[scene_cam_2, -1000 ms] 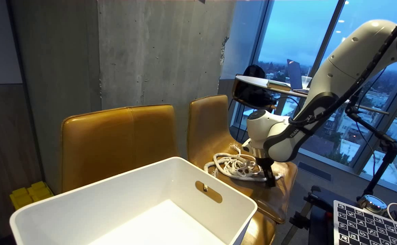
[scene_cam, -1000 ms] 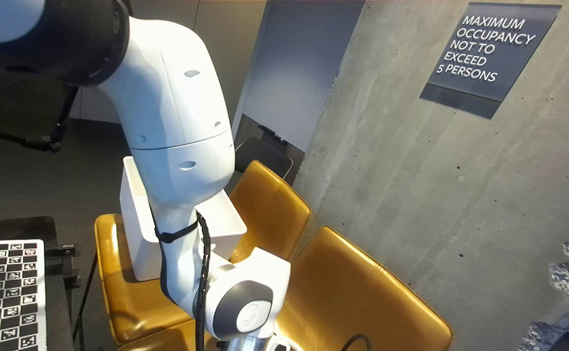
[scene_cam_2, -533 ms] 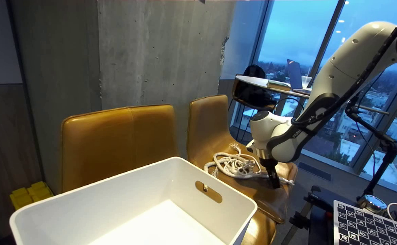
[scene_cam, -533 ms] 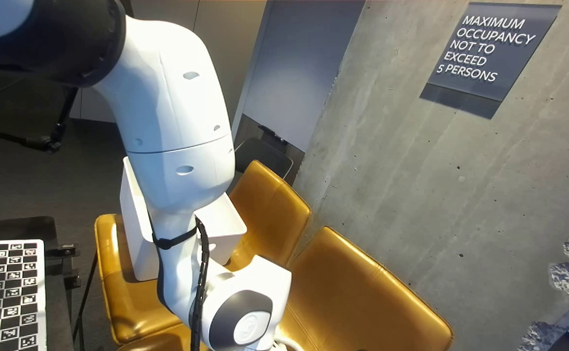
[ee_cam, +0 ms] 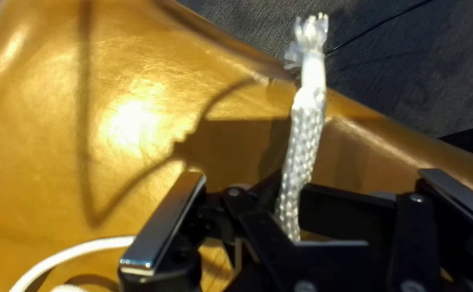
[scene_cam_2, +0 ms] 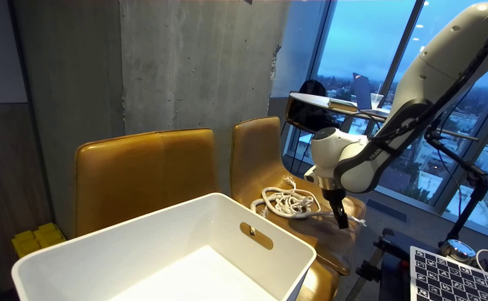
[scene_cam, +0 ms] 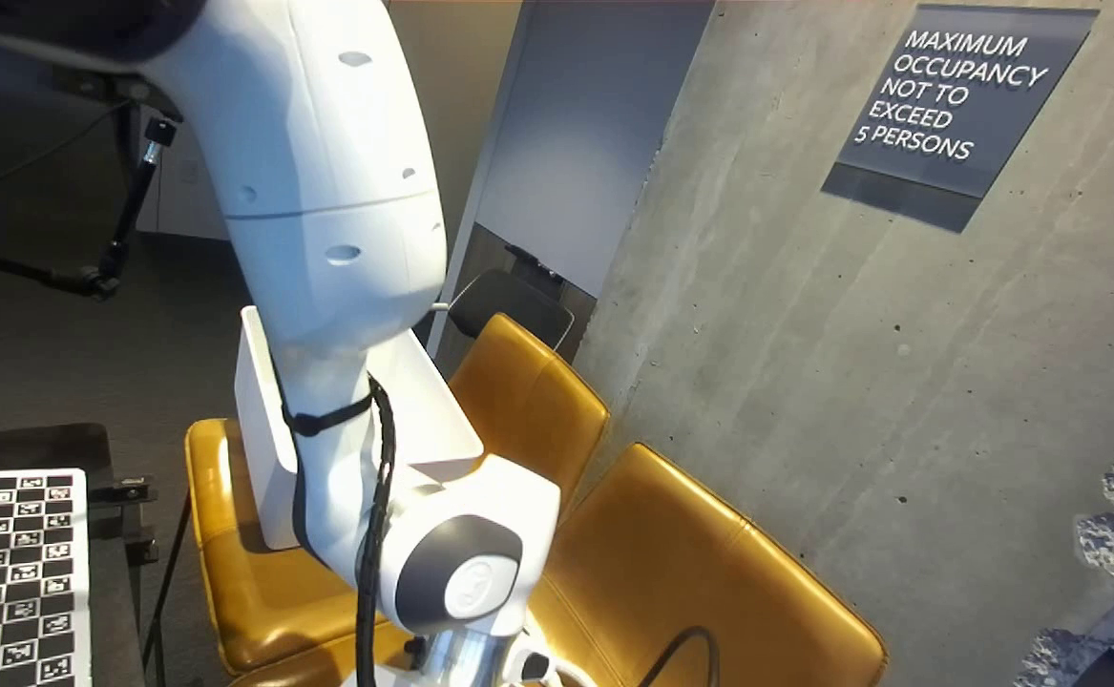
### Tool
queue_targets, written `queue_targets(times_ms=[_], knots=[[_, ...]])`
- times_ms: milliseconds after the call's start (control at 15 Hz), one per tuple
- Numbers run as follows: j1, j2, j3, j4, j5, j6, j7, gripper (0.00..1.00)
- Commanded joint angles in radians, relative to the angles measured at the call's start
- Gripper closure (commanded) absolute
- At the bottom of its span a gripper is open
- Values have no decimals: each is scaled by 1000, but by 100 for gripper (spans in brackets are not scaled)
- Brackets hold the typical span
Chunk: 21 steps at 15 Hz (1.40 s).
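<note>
Rope (ee_cam: 307, 129) across a shiny tan seat (scene_cam_2: 326, 236), concrete wall (scene_cam_2: 202, 75) behind, clamped tight in the gripper (scene_cam_2: 343, 221), now slightly higher than a moment ago!

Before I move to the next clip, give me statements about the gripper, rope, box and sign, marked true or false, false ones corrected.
1. The gripper is shut on the rope. True.
2. The rope's held end is hidden. False: its frayed tip sticks out past the gripper.
3. The white box stands on a chair. True.
4. The rope's loops lie inside that box. False: they lie on another chair.
5. The wall sign says five persons maximum. True.
</note>
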Motion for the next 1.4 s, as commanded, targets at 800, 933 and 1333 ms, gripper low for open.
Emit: queue_targets(times_ms=[800, 933, 1333], knots=[[167, -768, 128, -200, 108, -342, 115, 100], [196, -827, 161, -171, 132, -403, 144, 100], [286, -897, 264, -84, 150, -509, 250, 100]])
